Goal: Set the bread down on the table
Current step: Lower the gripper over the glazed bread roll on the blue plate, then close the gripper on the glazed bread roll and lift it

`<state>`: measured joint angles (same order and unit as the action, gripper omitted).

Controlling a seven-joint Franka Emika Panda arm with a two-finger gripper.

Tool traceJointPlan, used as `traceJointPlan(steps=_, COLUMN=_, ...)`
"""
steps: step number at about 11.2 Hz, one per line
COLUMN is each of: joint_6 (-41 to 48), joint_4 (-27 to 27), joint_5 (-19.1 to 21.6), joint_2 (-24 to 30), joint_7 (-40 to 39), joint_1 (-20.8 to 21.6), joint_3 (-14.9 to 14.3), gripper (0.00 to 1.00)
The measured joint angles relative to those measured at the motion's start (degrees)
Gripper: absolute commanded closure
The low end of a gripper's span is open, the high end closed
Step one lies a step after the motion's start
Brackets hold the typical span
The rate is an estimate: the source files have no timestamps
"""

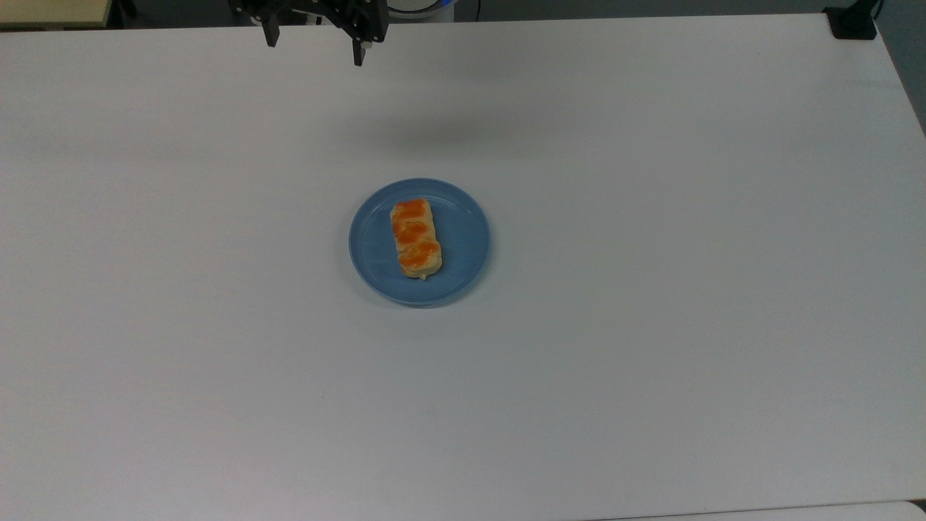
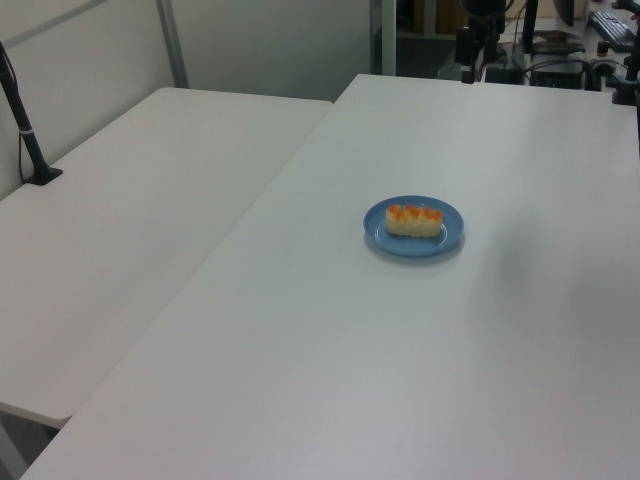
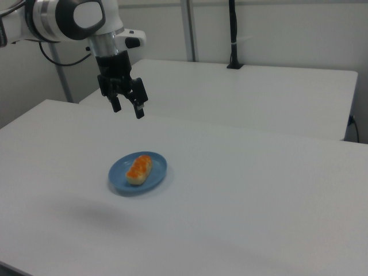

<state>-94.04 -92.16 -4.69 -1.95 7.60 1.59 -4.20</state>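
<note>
Near the middle of the large plain white matte bench (image 1: 651, 362), a round blue plate (image 1: 463, 246) is seen lying flat. On this plate the small oblong pale-tan bread (image 1: 416, 239) with three orange glazed bumps along its top is found. In the top view, the loaf is positioned near the plate's centre, with its long axis running roughly from the upper edge to the lower edge of the picture and tilted slightly. The bench surface itself is not touched by the loaf; it is carried entirely by the plate.

In the left view, the bread (image 2: 414, 220) is seen lengthwise across the blue plate (image 2: 445, 238), with the bench (image 2: 350, 380) extending widely on all sides. A second white tabletop (image 2: 130, 230) is placed beside the bench at the left view's left, and a black post (image 2: 22, 120) is mounted on it.

In the right view, the black two-finger end effector (image 3: 127, 110) is suspended in the air above the bench (image 3: 259, 190), well apart from the bread (image 3: 139, 168) and the plate (image 3: 155, 172), toward the right view's upper left. Its fingers are spread apart and nothing is held between them. It is carried by a white and black robot arm (image 3: 75, 20). In the top view, the end effector (image 1: 315, 51) is seen at the upper edge, with a soft shadow (image 1: 441, 134) cast on the bench below it.
</note>
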Motion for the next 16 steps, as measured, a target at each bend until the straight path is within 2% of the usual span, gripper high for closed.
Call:
traceJointPlan(steps=8, joint_6=-0.5, joint_4=-0.2, joint_5=0.5, joint_2=-3.3, joint_7=-2.9, joint_1=1.1, joint_3=0.5, gripper=0.00)
traceJointPlan(steps=11, joint_6=-7.5, joint_4=-0.9, joint_5=0.7, joint_2=-9.6, joint_7=-3.8, joint_1=1.8, joint_3=0.6, gripper=0.00)
traceJointPlan(steps=14, joint_6=-14.2, joint_4=-1.3, joint_5=0.7, joint_2=-17.7, joint_7=-3.9, joint_1=5.4, joint_3=0.8, gripper=0.00)
traceJointPlan(steps=16, joint_6=-17.8, joint_4=-1.5, joint_5=0.7, joint_2=-22.1, joint_7=-3.8, joint_1=7.8, joint_3=0.8, gripper=0.08)
